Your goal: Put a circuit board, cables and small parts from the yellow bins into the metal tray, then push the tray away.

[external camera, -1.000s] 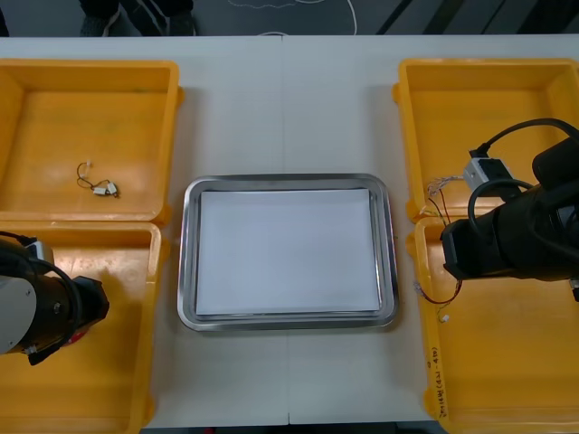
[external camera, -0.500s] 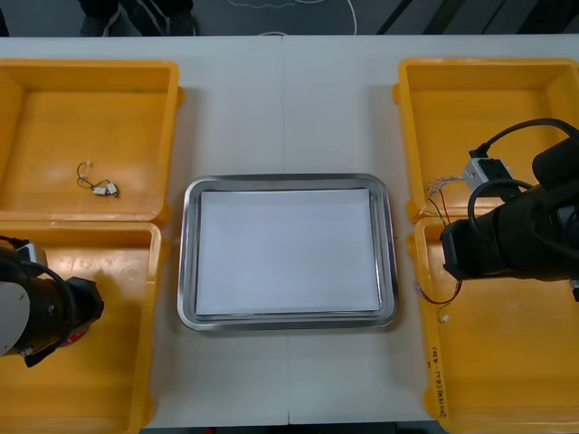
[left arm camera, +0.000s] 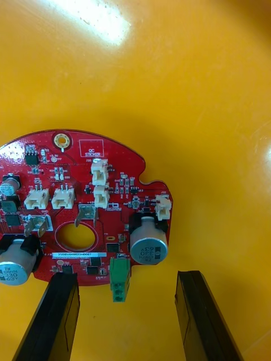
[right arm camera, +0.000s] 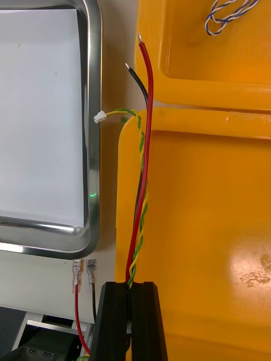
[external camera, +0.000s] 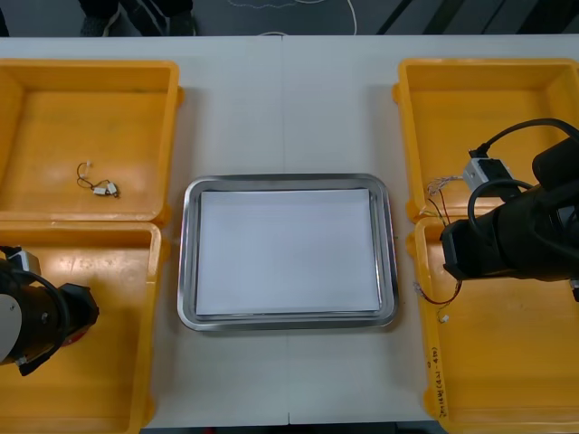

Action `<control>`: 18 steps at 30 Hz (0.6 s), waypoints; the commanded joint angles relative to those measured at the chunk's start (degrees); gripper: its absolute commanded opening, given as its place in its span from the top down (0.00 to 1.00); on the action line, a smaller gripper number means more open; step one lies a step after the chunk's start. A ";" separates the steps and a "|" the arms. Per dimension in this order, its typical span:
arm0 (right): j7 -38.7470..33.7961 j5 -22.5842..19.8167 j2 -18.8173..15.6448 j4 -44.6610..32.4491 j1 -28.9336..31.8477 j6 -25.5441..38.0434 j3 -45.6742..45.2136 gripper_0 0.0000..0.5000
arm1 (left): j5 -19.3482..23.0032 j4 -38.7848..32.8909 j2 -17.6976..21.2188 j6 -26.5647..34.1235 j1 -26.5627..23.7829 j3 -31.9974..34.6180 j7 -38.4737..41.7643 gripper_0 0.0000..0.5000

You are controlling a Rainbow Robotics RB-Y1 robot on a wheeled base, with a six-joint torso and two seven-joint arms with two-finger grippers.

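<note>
Left gripper (left arm camera: 129, 279), fingers spread wide, low inside the near left yellow bin (external camera: 113, 380). The round red circuit board (left arm camera: 84, 208) lies flat on the bin floor just beyond the fingertips, its green connector reaching into the gap between them. Whether one finger touches the board's edge cannot be told. Right gripper (right arm camera: 130, 289), at the tray-side wall of the near right yellow bin (external camera: 507, 371), fingers clamped on a cable bundle (right arm camera: 144, 169) (one red lead, one black, and a twisted yellow-green pair). The bundle runs from the fingers across the ridge between the two right bins, and its white plug (right arm camera: 99, 117) overhangs the gap beside the metal tray (external camera: 185, 262). The tray, white inside, sits on the table (external camera: 280, 108) between the bins. A blue and white twisted cable (right arm camera: 228, 14) lies in the far right bin (external camera: 488, 99).
</note>
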 commanded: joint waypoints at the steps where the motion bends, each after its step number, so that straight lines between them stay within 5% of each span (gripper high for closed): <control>1: 0.53 -0.48 -1.63 -1.04 -1.56 0.27 0.71 1.00 | 0.29 -0.29 -0.76 -1.95 2.37 0.57 -3.15 0.00; 18: 0.35 -0.74 -1.63 -0.78 -1.56 0.27 0.71 1.00 | -0.06 1.82 -0.84 -4.59 2.46 -0.66 -3.76 0.00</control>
